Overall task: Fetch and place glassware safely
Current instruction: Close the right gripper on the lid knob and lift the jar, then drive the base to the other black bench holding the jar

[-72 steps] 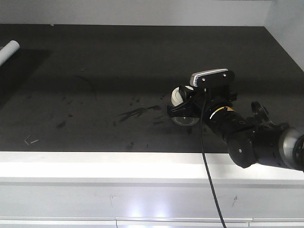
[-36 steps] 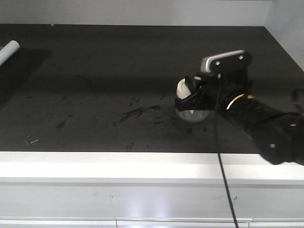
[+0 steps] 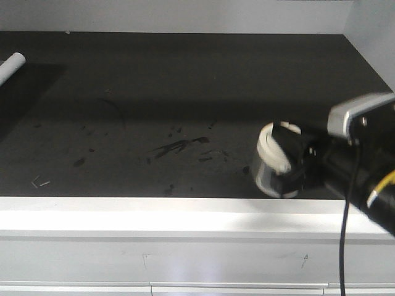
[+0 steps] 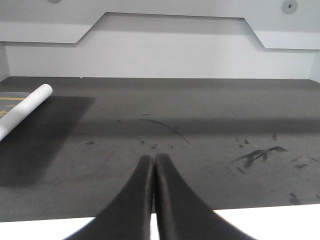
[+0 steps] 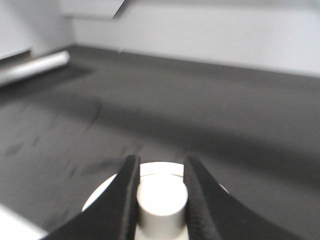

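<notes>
The glassware (image 3: 266,176), a small clear jar with a white lid (image 3: 271,148), hangs tilted just above the black counter (image 3: 185,92), near its front edge at the right. My right gripper (image 3: 286,158) is shut on the lid's white knob (image 5: 162,202). In the right wrist view both black fingers (image 5: 125,195) press the knob's sides, with the lid's rim (image 5: 102,195) showing beneath and the glass body hidden. My left gripper (image 4: 152,158) hovers over the counter's front edge with its fingers pressed together and nothing between them. It does not appear in the front view.
A white tube (image 3: 11,66) lies at the far left of the counter, also seen as the tube (image 4: 25,107) in the left wrist view. Dark scuff marks (image 3: 179,146) dot the middle. A white ledge (image 3: 154,213) borders the front and white walls (image 3: 185,15) the back and right.
My right arm has drawn back to the right and toward the front edge, carrying the jar with it. The jar now sits lower in the front view and more tilted.
</notes>
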Motion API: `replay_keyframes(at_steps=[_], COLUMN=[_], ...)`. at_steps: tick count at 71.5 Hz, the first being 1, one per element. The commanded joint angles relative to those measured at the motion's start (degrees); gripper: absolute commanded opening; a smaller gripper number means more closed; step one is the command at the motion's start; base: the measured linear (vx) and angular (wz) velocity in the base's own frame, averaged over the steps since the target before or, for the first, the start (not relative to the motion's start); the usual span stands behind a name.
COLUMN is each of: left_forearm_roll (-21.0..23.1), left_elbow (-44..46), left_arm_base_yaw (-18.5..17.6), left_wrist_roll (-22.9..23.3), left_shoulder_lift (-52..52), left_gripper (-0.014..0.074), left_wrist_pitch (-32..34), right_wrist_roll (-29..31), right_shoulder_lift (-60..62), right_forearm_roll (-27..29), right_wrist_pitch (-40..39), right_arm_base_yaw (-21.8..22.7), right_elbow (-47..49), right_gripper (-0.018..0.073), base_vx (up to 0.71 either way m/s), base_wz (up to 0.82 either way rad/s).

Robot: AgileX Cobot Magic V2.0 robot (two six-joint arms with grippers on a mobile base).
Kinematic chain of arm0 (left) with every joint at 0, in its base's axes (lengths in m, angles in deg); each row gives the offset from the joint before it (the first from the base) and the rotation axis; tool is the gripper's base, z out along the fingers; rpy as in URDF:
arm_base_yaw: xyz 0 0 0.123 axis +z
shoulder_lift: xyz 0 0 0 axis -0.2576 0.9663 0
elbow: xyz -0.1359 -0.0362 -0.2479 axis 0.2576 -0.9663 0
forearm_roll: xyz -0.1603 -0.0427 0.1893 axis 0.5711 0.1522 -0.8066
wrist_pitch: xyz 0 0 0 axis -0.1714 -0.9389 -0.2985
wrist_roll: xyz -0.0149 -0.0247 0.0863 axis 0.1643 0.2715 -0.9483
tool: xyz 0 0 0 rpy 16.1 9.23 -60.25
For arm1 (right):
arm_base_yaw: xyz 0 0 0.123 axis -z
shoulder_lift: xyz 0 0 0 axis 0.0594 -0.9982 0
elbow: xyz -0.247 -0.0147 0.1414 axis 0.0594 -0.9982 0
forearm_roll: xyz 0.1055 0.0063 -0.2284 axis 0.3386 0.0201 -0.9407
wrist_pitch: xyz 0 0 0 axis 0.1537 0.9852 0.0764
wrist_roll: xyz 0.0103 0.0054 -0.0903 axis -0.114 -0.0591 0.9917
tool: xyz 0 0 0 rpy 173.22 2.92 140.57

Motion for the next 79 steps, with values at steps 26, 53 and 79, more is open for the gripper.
replay_keyframes(at_steps=[26,53,79], left_forearm_roll=[0.5,0.5,0.5], left_elbow=[1.5,1.5,1.5], left_arm_base_yaw=[-0.5,-0.5,-0.5], left_wrist_roll=[0.1,0.1,0.1], left_shoulder_lift=[0.6,0.6,0.6], left_gripper=[-0.0007,-0.0007,-0.0007], left_wrist_pitch=[4.5,4.5,4.5], right_wrist_roll=[-37.3,-37.1,-37.1], right_shoulder_lift=[1.6,1.6,1.6], right_forearm_roll=[-42.7,-42.6,-42.6], right_wrist_pitch=[-19.1,-22.2,-22.2], right_arm_base_yaw=[-0.1,-0.1,-0.1], right_elbow=[-2.3,-2.3,-2.3], right_gripper=[-0.0001,-0.0001,-0.0001], base_vx=[0.0,0.0,0.0], base_wz=[0.0,0.0,0.0])
